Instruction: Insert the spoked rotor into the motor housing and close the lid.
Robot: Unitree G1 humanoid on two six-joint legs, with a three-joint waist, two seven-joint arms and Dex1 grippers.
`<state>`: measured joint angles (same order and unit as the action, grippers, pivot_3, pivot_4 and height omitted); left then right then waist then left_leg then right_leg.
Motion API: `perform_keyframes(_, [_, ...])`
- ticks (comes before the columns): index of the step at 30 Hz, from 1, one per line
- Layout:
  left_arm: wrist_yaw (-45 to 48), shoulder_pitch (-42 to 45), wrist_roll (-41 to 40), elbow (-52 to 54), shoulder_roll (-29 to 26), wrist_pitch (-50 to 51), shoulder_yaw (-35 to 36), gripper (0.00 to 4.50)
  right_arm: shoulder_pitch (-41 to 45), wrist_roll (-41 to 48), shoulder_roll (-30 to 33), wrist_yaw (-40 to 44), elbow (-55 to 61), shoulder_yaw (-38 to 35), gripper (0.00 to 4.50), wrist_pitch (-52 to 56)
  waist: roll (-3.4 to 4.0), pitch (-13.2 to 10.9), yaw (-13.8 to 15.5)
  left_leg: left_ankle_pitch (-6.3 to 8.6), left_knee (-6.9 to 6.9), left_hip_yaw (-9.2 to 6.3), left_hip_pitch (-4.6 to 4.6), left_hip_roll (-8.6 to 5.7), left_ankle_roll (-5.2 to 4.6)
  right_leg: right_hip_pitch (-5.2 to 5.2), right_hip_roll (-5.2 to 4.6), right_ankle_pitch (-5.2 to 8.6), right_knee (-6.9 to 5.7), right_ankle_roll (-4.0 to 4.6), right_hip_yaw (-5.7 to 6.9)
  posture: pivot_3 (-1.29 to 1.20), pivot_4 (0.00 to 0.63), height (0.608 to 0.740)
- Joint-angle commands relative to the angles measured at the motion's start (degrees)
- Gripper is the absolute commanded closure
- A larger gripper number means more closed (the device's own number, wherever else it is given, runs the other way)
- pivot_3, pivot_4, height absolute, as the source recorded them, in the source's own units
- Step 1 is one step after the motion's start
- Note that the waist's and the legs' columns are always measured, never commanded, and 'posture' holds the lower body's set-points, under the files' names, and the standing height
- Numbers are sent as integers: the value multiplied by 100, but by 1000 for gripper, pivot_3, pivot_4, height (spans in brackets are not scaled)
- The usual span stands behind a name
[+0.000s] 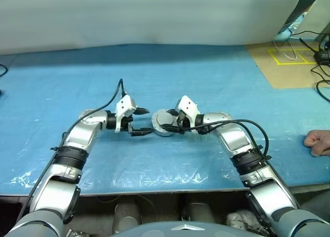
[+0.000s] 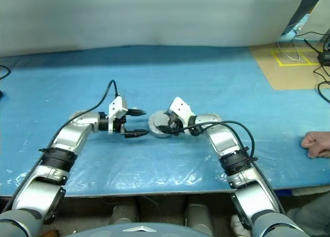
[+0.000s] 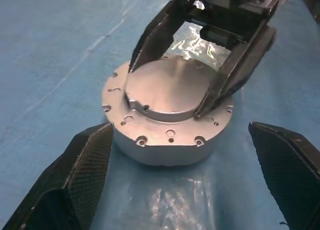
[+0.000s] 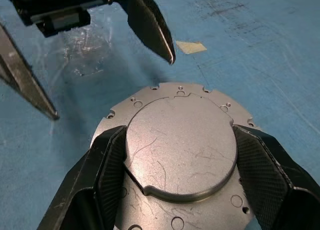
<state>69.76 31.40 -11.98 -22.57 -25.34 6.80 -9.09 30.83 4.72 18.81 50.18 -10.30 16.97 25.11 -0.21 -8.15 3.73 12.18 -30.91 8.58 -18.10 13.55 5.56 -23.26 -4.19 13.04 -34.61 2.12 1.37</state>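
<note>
The right gripper clamps the motor housing on the worktop as the left gripper, jaws wide and empty, lines up, likely to take it.

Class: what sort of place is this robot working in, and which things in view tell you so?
Probably a robotics lab or workshop: a table under blue sheeting, loose cables beside yellow floor tape, and a metal motor housing held in the right gripper.

Motor housing: round silver can, flat raised plate facing up, screw-holed flange around it. Upright on the blue table, mid-width, nearer its front edge.
</note>
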Motion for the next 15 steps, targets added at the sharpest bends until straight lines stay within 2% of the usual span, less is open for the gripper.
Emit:
perform_keyframes(1, [-95,107,-24,-90,183,-204,37,956,-418,-186,-13,-35,-570,348,1530,457,0,0,-2,0,0,0,0,0,0,0,0,0,-1,0,0,0,150,740])
perform_keyframes(11, [-275,300,224,-613,233,-424,20,4483,-549,-202,40,-103,-500,335,1530,477,-1,1,-1,0,-1,1,4,0,0,1,-1,0,-4,0,-1,0,150,740])
perform_keyframes(15, [-384,328,470,-793,228,-625,-111,4483,-550,-197,25,-122,-499,334,1530,482,-1,3,5,0,-2,0,5,-2,0,3,-2,0,-4,0,-1,0,150,740])
